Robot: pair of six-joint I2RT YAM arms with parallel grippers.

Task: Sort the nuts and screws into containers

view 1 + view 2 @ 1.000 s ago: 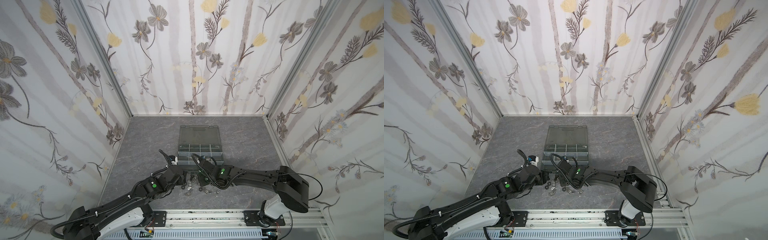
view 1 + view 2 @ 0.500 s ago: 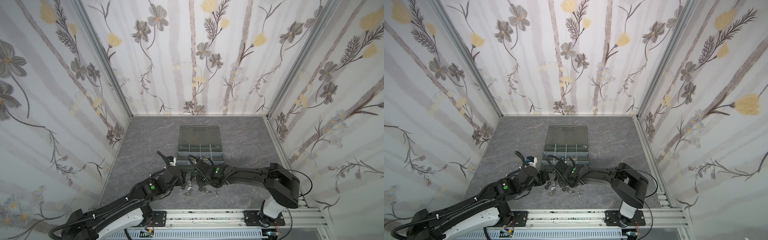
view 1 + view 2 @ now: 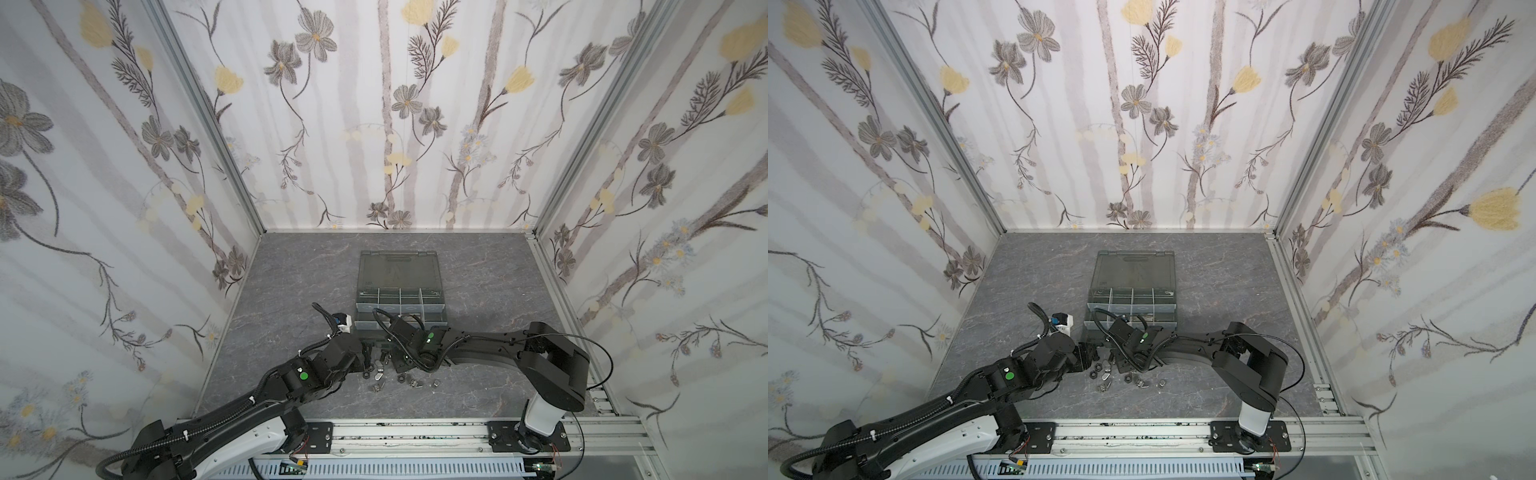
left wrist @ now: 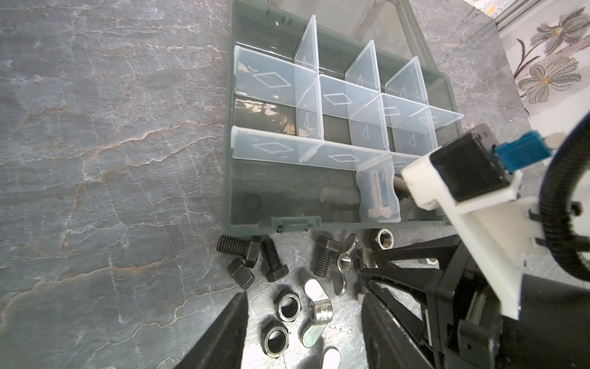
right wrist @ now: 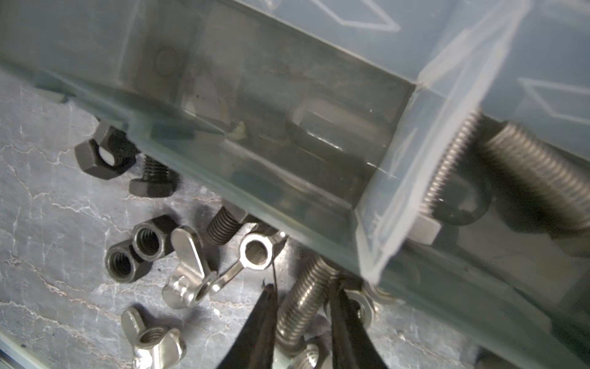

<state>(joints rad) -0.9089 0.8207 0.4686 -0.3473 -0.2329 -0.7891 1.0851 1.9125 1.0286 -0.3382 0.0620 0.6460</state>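
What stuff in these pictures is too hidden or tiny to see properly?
- Right wrist view: whether the right gripper pinches the long silver threaded screw; the gaps are too fine.
- Both top views: loose screws and nuts too small to tell apart.
- Left wrist view: a white camera mount hides part of the dark grey plastic organizer box.

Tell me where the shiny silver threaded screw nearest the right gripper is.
In the right wrist view the silver screw lies between the fingertips of the right gripper, outside the front wall of the dark grey organizer box, beside a silver wing nut.
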